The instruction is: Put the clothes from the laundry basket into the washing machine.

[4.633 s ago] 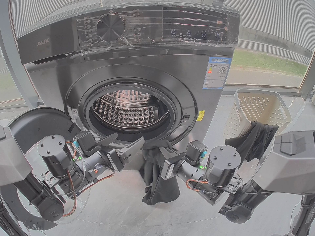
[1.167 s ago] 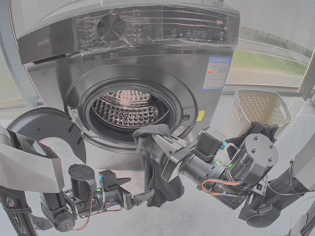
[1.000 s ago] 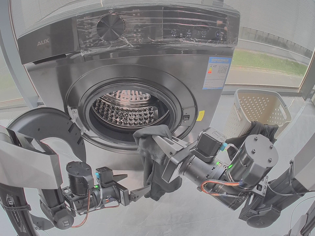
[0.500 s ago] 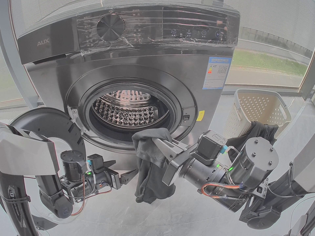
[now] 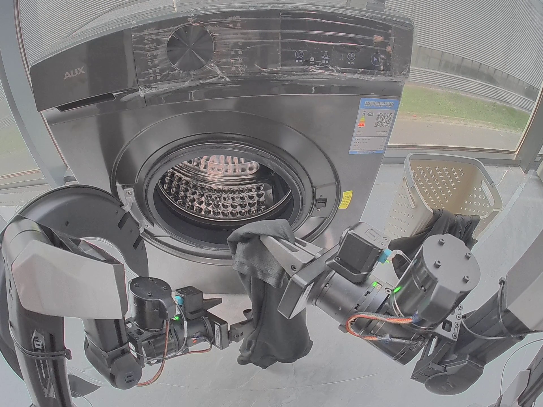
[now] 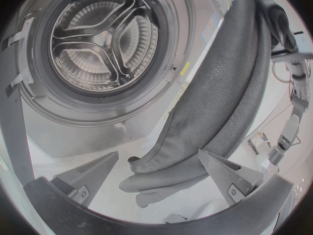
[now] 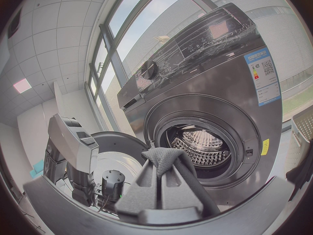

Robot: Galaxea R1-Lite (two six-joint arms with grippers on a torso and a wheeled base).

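Right hand (image 5: 270,245) is clenched on a dark grey garment (image 5: 274,317), pinching a bunched fold at its top, held just in front of the lower rim of the washing machine's (image 5: 226,114) opening. The garment is outside the machine: it drapes over the closed fingertips and hangs straight down, with its lower end bunched just above the floor (image 5: 350,374). From the right wrist view, the cloth is folded over the two pressed-together fingers and trails off one side. Left hand (image 5: 242,330) sits low, near the floor, level with the bottom of the hanging garment. It is released, jaws spread wide. In the left wrist view the garment's lower folds lie between the two fingers (image 6: 97,167); whether the cloth touches either finger I cannot tell. The machine's round door (image 5: 73,216) is swung open to the robot's left. The metal drum (image 5: 220,193) is visible through the opening. The laundry basket (image 5: 452,159), pale and perforated, stands on the floor to the right of the machine, with a second dark garment (image 5: 455,221) draped over its near rim.
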